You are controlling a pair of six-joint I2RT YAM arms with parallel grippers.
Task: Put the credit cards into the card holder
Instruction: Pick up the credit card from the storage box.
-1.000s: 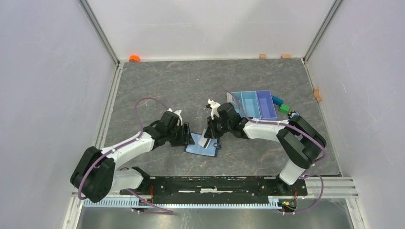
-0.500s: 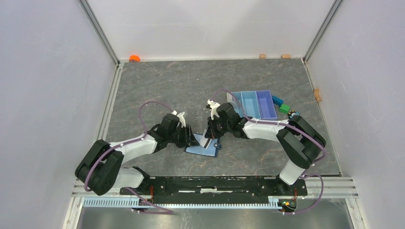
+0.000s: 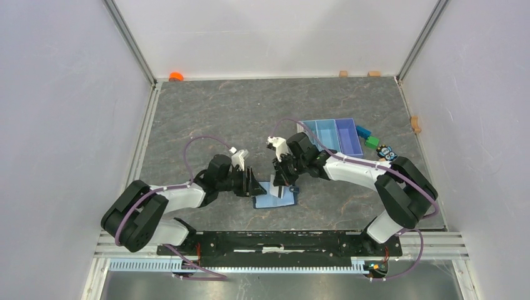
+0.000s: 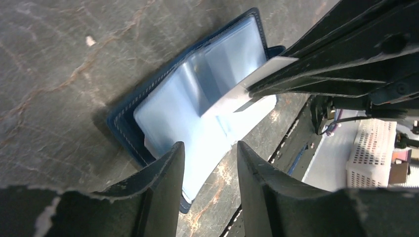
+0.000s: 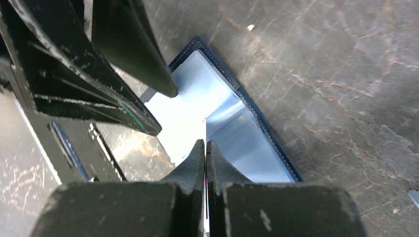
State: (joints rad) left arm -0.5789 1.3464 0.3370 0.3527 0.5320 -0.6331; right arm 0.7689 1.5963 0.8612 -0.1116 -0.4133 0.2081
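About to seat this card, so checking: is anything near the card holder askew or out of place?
Only mildly: the card holder lies open but skewed to the edges of the table, under the card held by the right gripper. The open left gripper sits at its edge. No damage or spill shows.

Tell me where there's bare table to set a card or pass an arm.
Free: far stretch between orange object and tray; area beyond the left arm. Crowded: left gripper and right gripper, holding a credit card, together over the card holder.
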